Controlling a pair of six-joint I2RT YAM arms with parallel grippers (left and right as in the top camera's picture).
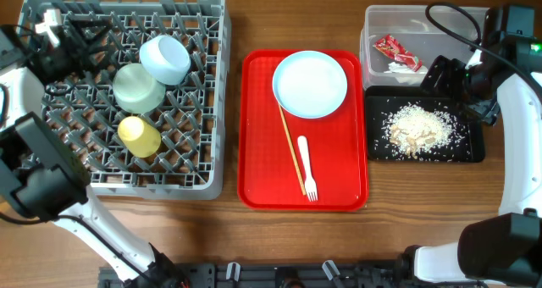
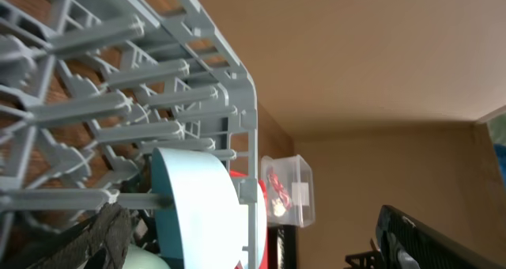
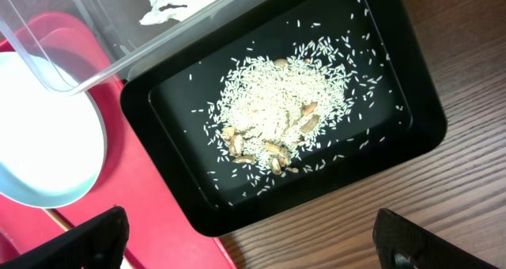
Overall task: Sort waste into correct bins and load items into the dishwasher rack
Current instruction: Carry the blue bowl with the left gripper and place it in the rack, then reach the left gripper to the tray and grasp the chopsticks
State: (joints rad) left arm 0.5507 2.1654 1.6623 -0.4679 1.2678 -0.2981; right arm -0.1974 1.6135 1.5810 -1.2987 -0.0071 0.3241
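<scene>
The grey dishwasher rack [image 1: 203, 85] holds a pale-blue bowl [image 1: 165, 59], a pale-green bowl [image 1: 138, 87] and a yellow cup [image 1: 139, 135]. My left gripper [image 1: 80, 36] is open and empty over the rack's far left corner. In its wrist view [image 2: 253, 245] the blue bowl [image 2: 198, 206] lies just ahead. The pale-blue plate [image 1: 310, 84], chopstick [image 1: 292, 148] and white fork [image 1: 306, 169] lie on the red tray. The clear tub [image 1: 377, 21] holds the red wrapper [image 1: 398, 52] and white paper [image 1: 402, 68]. Rice crumbs [image 1: 417, 129] lie in the black tray [image 1: 470, 148]. My right gripper [image 1: 455, 78] is open and empty above that tray [image 3: 253, 245].
The red serving tray [image 1: 262, 152] sits between the rack and the bins. In the right wrist view the black tray [image 3: 379, 63] with rice [image 3: 285, 103] touches the red tray [image 3: 158, 229]. The clear tub [image 3: 47, 55] and plate [image 3: 39, 150] are at the left.
</scene>
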